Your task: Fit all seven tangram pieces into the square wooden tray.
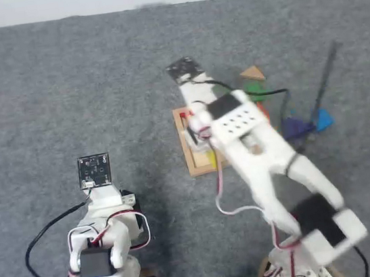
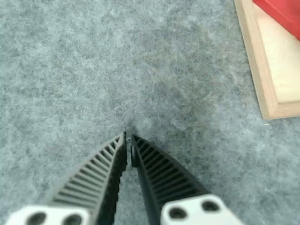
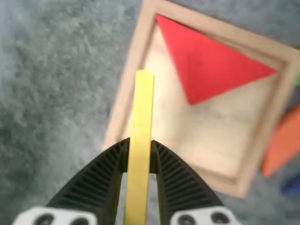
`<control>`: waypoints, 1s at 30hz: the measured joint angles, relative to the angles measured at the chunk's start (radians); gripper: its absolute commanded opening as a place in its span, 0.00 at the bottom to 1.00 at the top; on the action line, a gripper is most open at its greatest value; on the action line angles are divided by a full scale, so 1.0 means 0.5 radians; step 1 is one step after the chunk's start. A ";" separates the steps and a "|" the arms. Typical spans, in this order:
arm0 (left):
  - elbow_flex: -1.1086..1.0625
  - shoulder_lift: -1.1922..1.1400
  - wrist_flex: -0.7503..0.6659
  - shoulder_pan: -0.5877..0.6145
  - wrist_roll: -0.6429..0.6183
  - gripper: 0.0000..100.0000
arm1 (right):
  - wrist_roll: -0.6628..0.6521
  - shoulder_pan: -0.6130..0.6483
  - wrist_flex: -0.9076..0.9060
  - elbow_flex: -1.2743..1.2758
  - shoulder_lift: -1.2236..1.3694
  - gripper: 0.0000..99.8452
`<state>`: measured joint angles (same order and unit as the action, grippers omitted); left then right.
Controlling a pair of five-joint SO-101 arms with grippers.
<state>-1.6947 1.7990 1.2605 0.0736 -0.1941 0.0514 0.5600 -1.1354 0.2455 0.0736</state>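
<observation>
The square wooden tray [image 3: 125, 89] lies under my right gripper [image 3: 139, 143], which is shut on a yellow piece [image 3: 140, 112] held on edge above the tray's bare floor. A red triangle [image 3: 206, 65] lies flat along one side of the tray. From above, the right arm [image 1: 238, 128] covers most of the tray [image 1: 192, 159]. My left gripper [image 2: 127, 137] is shut on nothing, low over the grey carpet, a short way from the tray's corner [image 2: 262, 79]. The left arm [image 1: 99, 211] is at the near left.
Loose pieces lie on the carpet right of the tray: a tan triangle [image 1: 253, 73], a green one [image 1: 254, 90], an orange one [image 3: 281, 145], a purple one [image 1: 294, 126] and a blue one [image 1: 324, 119]. A thin dark rod [image 1: 325, 86] slants beside them.
</observation>
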 measured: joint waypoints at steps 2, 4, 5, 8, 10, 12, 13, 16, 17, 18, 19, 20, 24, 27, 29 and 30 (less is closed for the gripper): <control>0.000 0.000 0.000 0.000 0.000 0.01 | 0.061 0.021 0.012 -0.040 0.123 0.01; 0.000 0.000 0.000 0.000 0.000 0.01 | 0.107 0.034 0.052 -0.064 0.193 0.01; 0.000 0.000 0.000 0.000 0.000 0.01 | 0.132 0.037 0.080 -0.071 0.212 0.01; 0.000 0.000 0.000 0.000 0.000 0.01 | 0.193 0.061 0.157 -0.083 0.218 0.01; 0.000 0.000 0.000 0.000 0.000 0.01 | 0.215 0.077 0.206 -0.089 0.230 0.01; 0.000 0.000 0.000 0.000 0.000 0.01 | 0.224 0.095 0.252 -0.089 0.252 0.01; 0.000 0.000 0.000 0.000 0.000 0.01 | 0.224 0.098 0.273 -0.089 0.264 0.01; 0.000 0.000 0.000 0.000 0.000 0.01 | 0.224 0.098 0.307 -0.107 0.322 0.01; 0.000 0.000 0.000 0.000 0.000 0.01 | 0.224 0.098 0.310 -0.132 0.344 0.01; 0.000 0.000 0.000 0.000 0.000 0.01 | 0.224 0.095 0.310 -0.157 0.362 0.01; 0.000 0.000 0.000 0.000 0.000 0.01 | 0.224 0.089 0.310 -0.187 0.384 0.01; 0.000 0.000 0.000 0.000 0.000 0.01 | 0.224 0.080 0.310 -0.206 0.408 0.01; 0.000 0.000 0.000 0.000 0.000 0.01 | 0.224 -0.012 0.319 -0.288 0.509 0.01; 0.000 0.000 0.000 0.000 0.000 0.01 | 0.166 -0.071 0.322 -0.359 0.592 0.01; 0.000 0.000 0.000 0.000 0.000 0.01 | 0.110 -0.089 0.322 -0.384 0.629 0.01; 0.000 0.000 0.000 0.000 0.000 0.01 | 0.092 -0.092 0.322 -0.387 0.641 0.02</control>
<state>-1.6947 1.7990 1.2605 0.0736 -0.1941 0.0974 0.5140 -0.9743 0.0522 0.3943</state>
